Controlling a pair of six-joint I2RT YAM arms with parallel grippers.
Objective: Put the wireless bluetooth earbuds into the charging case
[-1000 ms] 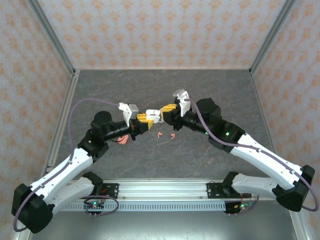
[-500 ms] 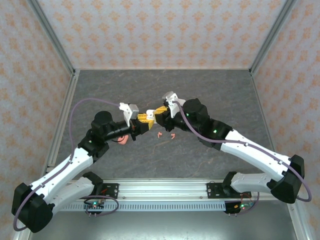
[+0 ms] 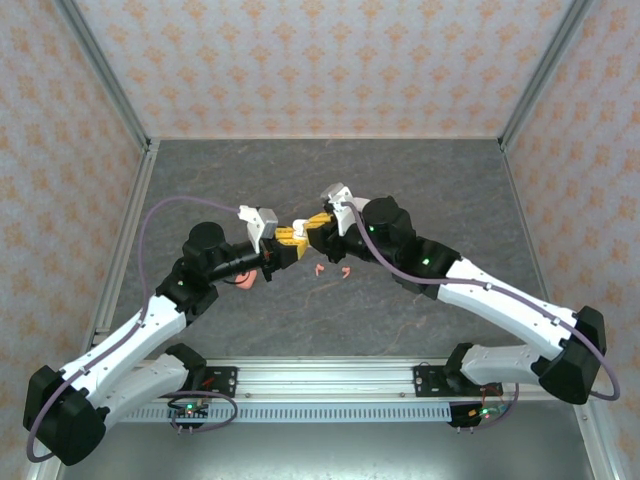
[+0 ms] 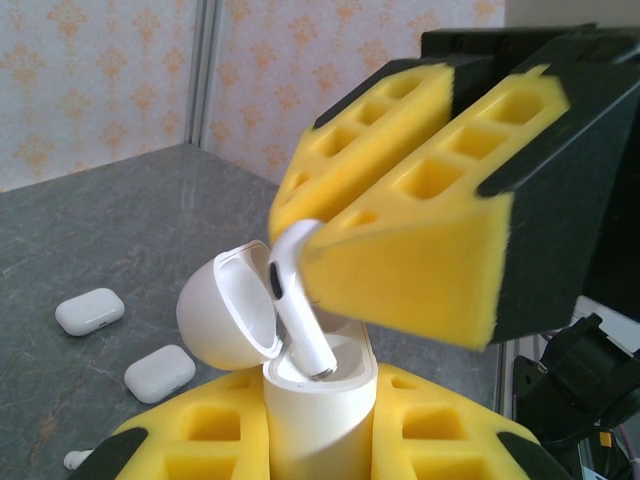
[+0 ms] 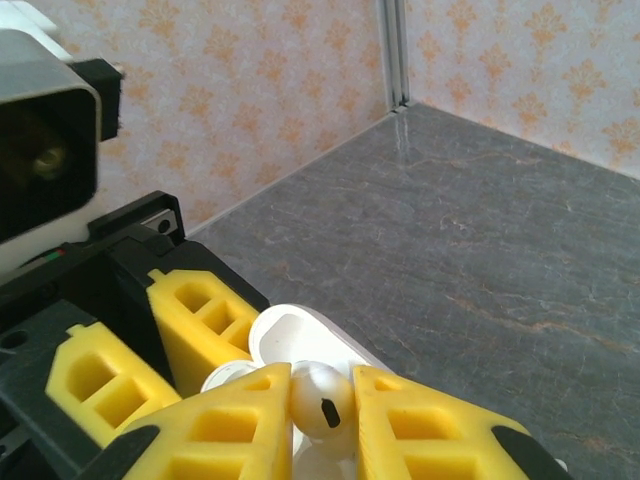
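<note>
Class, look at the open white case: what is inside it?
A white earbud, pinched by the right gripper, has its stem poking into the case. The case's wall hides the bottom, so whether another earbud sits there cannot be told.

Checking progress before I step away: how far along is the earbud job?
Done: the white case is open, clamped in the left fingers. In hand: the right fingers hold a white earbud, its stem tip at the case mouth. Left: seating it, plus two coral earbuds on the table.
</note>
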